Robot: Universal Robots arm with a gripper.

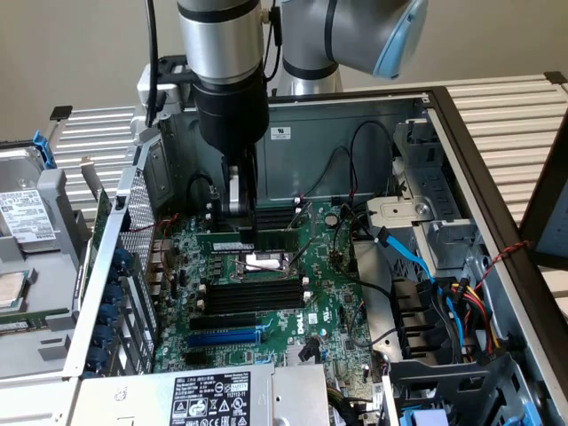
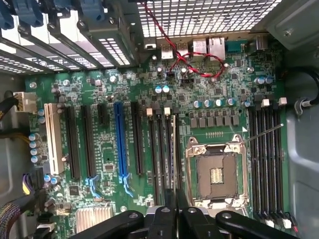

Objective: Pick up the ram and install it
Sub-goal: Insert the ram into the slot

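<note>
Ram [image 1: 220, 238] pinched in claw [image 1: 244, 229] above motherboard [image 1: 330, 306], near CPU socket [image 1: 266, 261] and black slots [image 1: 253, 297].

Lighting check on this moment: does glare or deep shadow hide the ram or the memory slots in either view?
Exterior view: soft, even light, and no deep shadow over the ram held in the gripper. The silver arm shows a mild sheen. Wrist view: the perforated grille is washed out white, the socket frame glints, and the memory slots are plainly lit.
</note>
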